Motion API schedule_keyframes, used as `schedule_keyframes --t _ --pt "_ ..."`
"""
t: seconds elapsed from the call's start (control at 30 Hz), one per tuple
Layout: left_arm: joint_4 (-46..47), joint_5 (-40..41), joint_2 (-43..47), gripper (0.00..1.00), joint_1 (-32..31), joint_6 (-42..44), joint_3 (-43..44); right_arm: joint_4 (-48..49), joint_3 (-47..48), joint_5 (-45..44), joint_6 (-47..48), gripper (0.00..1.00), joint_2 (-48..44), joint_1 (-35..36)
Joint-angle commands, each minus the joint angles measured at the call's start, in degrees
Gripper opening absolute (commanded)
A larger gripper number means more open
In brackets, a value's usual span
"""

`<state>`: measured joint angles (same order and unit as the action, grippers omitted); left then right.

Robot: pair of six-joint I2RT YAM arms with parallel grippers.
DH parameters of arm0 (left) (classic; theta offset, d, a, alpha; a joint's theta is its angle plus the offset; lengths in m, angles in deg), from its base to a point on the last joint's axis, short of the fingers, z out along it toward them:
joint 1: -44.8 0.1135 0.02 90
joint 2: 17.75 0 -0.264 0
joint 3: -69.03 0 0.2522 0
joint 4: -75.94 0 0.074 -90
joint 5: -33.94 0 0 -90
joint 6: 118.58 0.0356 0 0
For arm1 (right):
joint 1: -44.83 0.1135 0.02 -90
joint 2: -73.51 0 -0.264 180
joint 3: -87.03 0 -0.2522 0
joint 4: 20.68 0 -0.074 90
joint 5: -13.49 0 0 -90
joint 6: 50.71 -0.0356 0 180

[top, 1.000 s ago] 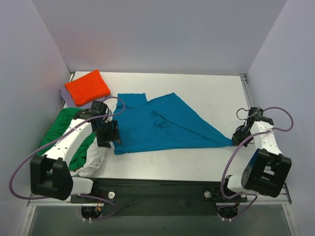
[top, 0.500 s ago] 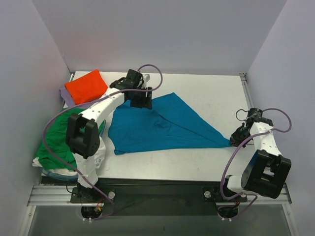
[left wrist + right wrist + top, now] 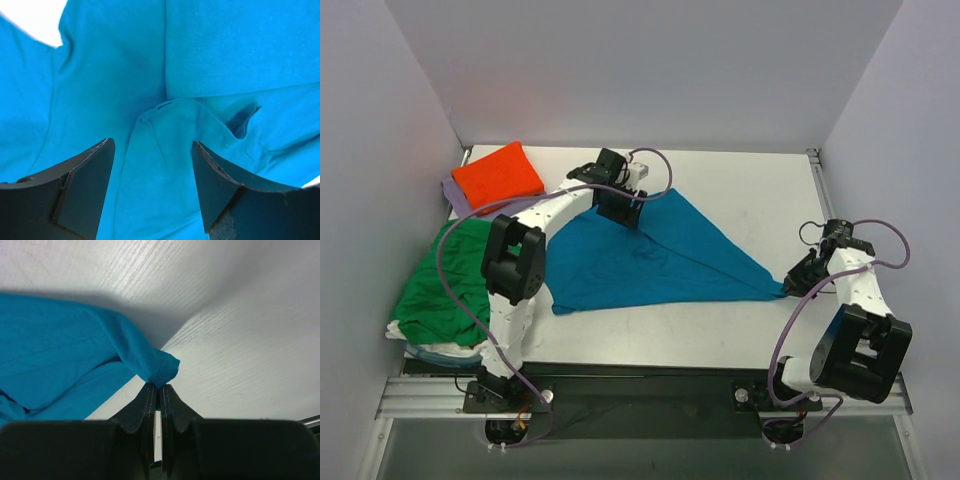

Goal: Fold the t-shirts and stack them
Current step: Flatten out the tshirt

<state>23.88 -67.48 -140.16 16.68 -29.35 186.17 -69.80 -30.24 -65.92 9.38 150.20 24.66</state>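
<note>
White surface point(image 3: 750, 190); teal t-shirt point(image 3: 650, 260) lies spread mid-surface, not yet folded. Right gripper point(image 3: 159, 390) is clamped on its right corner. Left gripper point(image 3: 152, 145) hovers over its far edge, jaws wide apart, holding nothing. Step, I reckon: taking hold for the first fold. Next: left drops and pinches cloth at that edge.

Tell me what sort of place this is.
Likely a robotics lab test cell, not a home: plain pale walls box in a white tabletop, two white-and-black robot arms are bolted to a metal rail at its near edge, and a spread teal-blue cloth t-shirt lies on it.
</note>
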Motion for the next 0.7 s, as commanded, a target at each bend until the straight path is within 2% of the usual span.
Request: schedule_keyframes --t 0.0,0.37,0.67 --pt "3.7 -3.0 -2.6 0.74 -0.1 2.7 4.2 -2.2 1.7 1.3 0.5 0.00 1.1 0.2" --pt "1.0 -2.7 -10.6 0.74 -0.3 2.7 11.0 -2.3 1.1 1.4 0.4 0.00 1.5 0.3" --pt "0.0 -5.0 -12.7 0.71 -0.3 1.7 13.7 -2.5 0.7 1.5 0.4 0.00 1.3 0.2"
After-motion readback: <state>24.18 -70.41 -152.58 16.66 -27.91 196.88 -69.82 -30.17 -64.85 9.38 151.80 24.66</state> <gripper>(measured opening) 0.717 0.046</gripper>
